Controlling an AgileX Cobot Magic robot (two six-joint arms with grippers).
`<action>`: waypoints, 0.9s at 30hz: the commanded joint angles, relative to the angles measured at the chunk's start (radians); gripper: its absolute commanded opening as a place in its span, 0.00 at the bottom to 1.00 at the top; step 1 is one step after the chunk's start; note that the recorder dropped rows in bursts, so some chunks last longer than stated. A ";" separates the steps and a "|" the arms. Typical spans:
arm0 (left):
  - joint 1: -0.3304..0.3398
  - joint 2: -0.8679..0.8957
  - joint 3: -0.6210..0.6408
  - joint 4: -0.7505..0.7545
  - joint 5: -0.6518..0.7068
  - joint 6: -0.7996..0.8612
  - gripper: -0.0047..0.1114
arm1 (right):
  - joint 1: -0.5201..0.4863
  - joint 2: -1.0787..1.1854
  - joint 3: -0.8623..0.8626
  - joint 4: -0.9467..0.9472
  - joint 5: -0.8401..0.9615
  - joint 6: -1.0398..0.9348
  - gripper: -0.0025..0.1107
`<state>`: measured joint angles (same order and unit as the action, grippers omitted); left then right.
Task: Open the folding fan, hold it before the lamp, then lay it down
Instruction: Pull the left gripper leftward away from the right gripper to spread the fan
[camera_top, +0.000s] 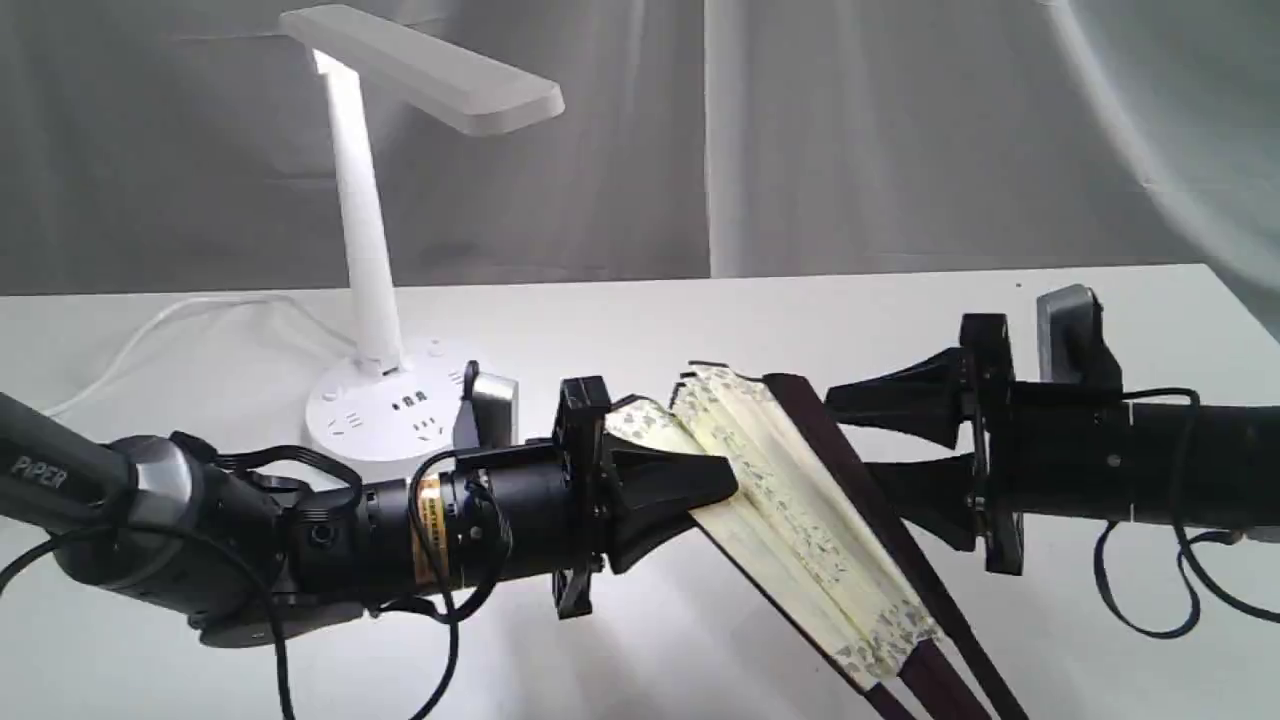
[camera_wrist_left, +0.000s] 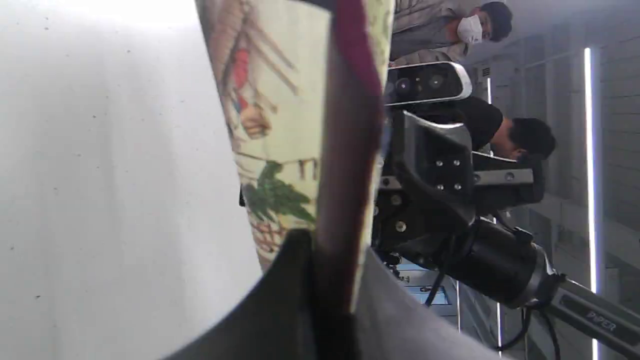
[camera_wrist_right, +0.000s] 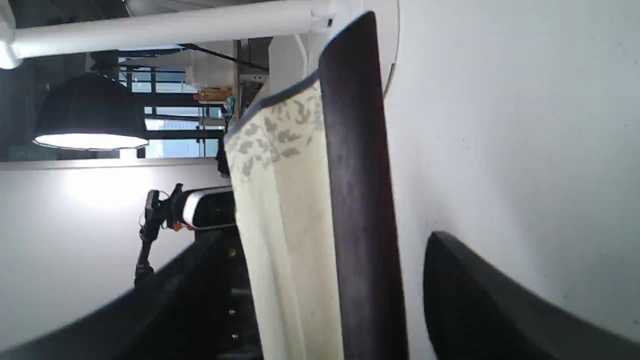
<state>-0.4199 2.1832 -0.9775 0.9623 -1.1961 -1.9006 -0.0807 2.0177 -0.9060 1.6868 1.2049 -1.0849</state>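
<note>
The folding fan (camera_top: 790, 480) is partly spread, slanting above the table, with cream pleats and a grey floral border between dark maroon guards. My left gripper (camera_top: 722, 488) is shut on its left guard; in the left wrist view the gripper (camera_wrist_left: 332, 250) pinches the maroon rib of the fan (camera_wrist_left: 280, 100), whose painted side shows. My right gripper (camera_top: 850, 440) is open, its fingers straddling the right guard. In the right wrist view the gripper (camera_wrist_right: 327, 240) has that guard of the fan (camera_wrist_right: 285, 200) in its gap, unclamped. The white lamp (camera_top: 365, 240) stands behind the left arm, also visible as lamp (camera_wrist_right: 175, 25).
The white table (camera_top: 700, 320) runs back to a grey curtain. The lamp's white cord (camera_top: 150, 335) trails to the left across the table. Black cables hang from both arms. People (camera_wrist_left: 500, 135) sit beyond the right arm in the left wrist view.
</note>
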 joint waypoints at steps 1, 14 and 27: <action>-0.004 -0.014 -0.005 0.006 -0.025 -0.001 0.04 | 0.011 0.000 -0.004 -0.034 0.016 -0.006 0.49; -0.004 -0.014 -0.005 -0.047 -0.025 0.001 0.04 | 0.014 0.000 -0.004 -0.038 0.016 -0.013 0.27; -0.004 -0.023 -0.005 -0.049 -0.025 0.048 0.04 | 0.009 0.000 -0.004 0.046 0.016 -0.014 0.02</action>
<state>-0.4199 2.1812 -0.9775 0.9176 -1.1976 -1.8875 -0.0704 2.0215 -0.9060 1.6868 1.2259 -1.0913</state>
